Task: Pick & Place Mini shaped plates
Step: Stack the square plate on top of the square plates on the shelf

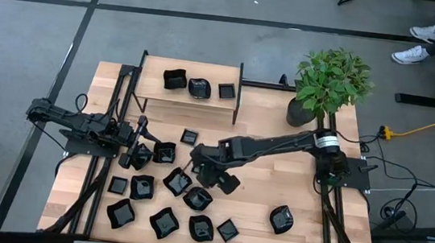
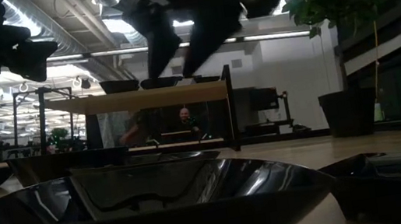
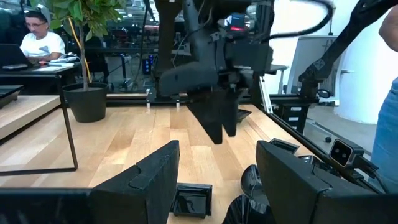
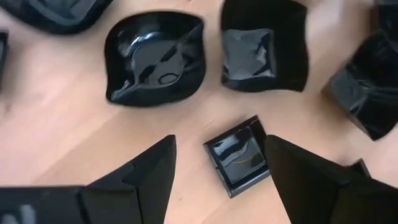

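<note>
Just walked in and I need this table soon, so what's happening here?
A two-armed robot is sorting mini shaped plates from the table onto a raised shelf, where three sit already. The right gripper hangs open, pointing down over a small square plate, not gripping it. The left gripper is open and empty, raised by the pile. Many plates remain on the table.

both pincers open: left pincer [image 1: 134, 155], right pincer [image 1: 210, 177], mid-table

Overhead view of the whole table [image 1: 291, 190]; level tabletop view; two close wrist views.
</note>
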Controlling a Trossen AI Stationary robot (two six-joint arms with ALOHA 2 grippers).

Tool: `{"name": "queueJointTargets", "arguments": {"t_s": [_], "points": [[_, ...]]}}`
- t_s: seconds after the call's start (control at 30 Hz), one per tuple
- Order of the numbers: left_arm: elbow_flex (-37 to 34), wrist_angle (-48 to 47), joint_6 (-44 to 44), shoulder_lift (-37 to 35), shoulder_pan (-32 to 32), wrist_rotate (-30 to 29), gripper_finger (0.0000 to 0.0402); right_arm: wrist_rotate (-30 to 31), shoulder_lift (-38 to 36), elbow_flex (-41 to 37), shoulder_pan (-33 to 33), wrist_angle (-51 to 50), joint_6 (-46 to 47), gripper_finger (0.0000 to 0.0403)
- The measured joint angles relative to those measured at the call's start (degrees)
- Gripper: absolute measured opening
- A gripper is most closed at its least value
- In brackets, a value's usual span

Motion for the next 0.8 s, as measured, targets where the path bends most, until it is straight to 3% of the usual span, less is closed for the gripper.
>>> {"name": "queueJointTargets", "arguments": {"t_s": [0.23,0.43,0.8], "points": [[0.00,0.02,0.01,0.01,-0.02,0.01,0.0208,1.88,-3.26,-12.39,-0.21,11.44,-5.40,0.0245],[0.00,0.02,0.01,0.02,0.00,0.02,0.0208,10.72,-3.18,-17.40,-1.21,19.34,-5.86,0.0245],[0.00,0.00,0.00,0.02,-0.02,0.04,0.0208,11.07,-3.13,-23.05,-1.84,26.15,-8.62,0.0245]]}}
